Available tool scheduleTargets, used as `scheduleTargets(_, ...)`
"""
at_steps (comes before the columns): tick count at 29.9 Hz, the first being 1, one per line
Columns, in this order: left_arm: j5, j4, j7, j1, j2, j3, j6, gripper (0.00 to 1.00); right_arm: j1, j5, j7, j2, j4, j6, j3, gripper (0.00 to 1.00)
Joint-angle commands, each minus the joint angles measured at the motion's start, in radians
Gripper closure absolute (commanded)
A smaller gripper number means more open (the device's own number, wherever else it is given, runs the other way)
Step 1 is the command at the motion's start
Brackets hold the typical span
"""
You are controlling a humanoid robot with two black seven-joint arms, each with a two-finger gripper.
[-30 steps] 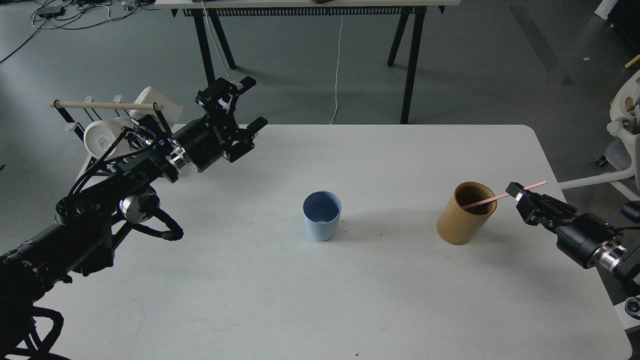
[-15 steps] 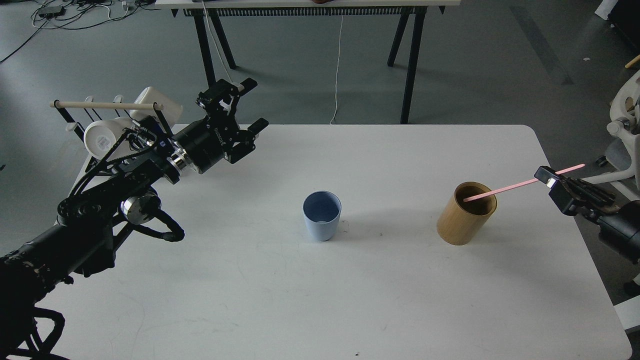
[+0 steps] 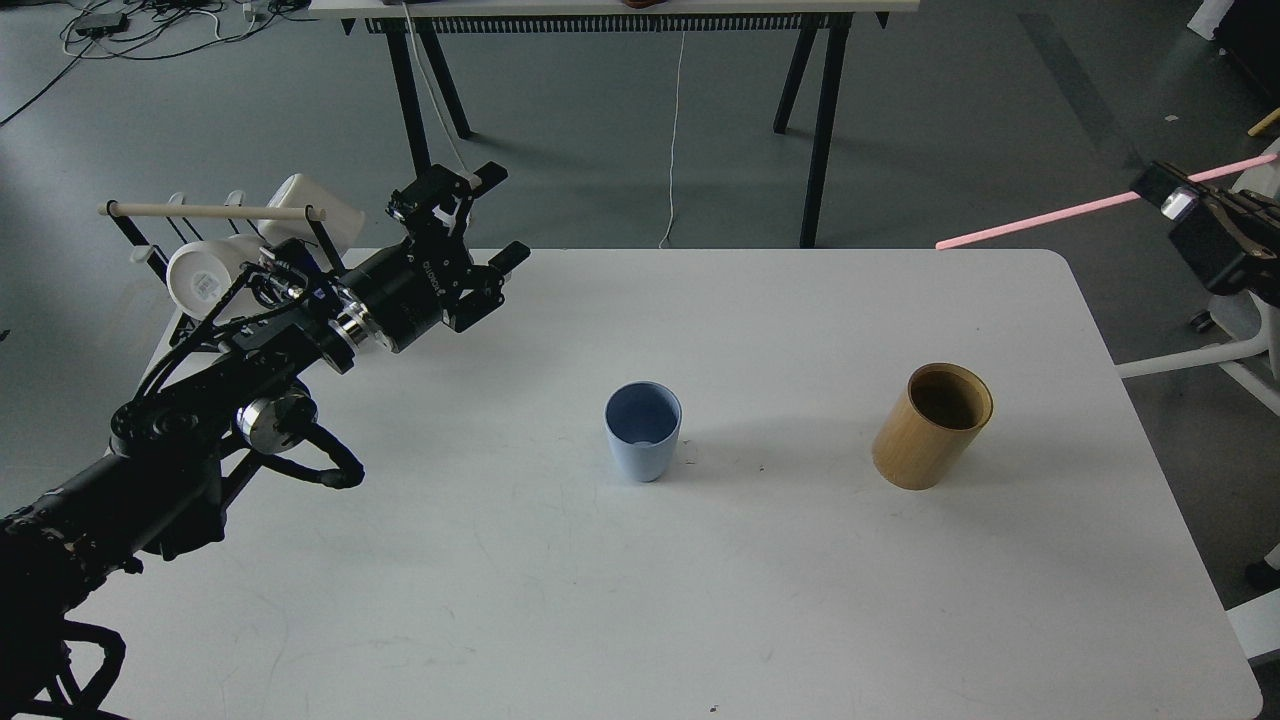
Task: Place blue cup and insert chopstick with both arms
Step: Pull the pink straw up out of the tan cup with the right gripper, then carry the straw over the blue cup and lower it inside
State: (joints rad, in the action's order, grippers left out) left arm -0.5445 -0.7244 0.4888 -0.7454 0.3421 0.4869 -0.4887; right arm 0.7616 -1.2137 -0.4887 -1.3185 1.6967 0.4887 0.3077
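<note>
The pale blue cup (image 3: pixel 643 432) stands upright and empty near the middle of the white table (image 3: pixel 640 600). My right gripper (image 3: pixel 1165 192) is at the far right, high above the table's right edge, shut on the pink chopstick (image 3: pixel 1040 218). The stick points left and slightly down, clear of everything, its tip over the table's back right corner. My left gripper (image 3: pixel 485 220) is open and empty at the table's back left, well to the left of the blue cup.
A tan wooden cylinder (image 3: pixel 932 426) stands upright and empty on the right part of the table. A mug rack with a beige rod (image 3: pixel 210 211) and white mugs (image 3: pixel 205 275) sits at the back left behind my left arm. A dark trestle table (image 3: pixel 620 20) stands behind.
My right gripper has pulled the pink chopstick out of the tan cylinder and lifted it up and to the right. The left arm has barely moved.
</note>
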Motion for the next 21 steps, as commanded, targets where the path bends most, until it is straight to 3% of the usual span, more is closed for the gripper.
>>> scheduleTargets(1, 0.0, 0.0, 0.0, 0.009, 0.0, -0.001, 0.0, 0.01, 0.074, -0.08, 0.0, 0.203, -0.144, 0.0, -0.015, 1.0)
scheduleTargets(4, 0.0, 0.0, 0.0, 0.015, 0.0, 0.001, 0.0, 0.01, 0.116, -0.179, 0.0, 0.338, -0.26, 0.0, -0.033, 1.0)
scheduleTargets(8, 0.002, 0.025, 0.0, 0.018, -0.003, -0.001, 0.0, 0.01, 0.204, -0.21, 0.0, 0.45, -0.31, 0.0, -0.109, 1.0)
scheduleTargets(12, 0.003, 0.085, 0.0, 0.02, -0.008, 0.002, 0.0, 0.01, 0.339, -0.21, 0.0, 0.504, -0.31, -0.035, -0.284, 1.0)
scheduleTargets(21, 0.005, 0.086, 0.0, 0.02, 0.0, 0.004, 0.0, 0.01, 0.574, -0.217, 0.0, 0.587, -0.307, -0.151, -0.579, 1.0)
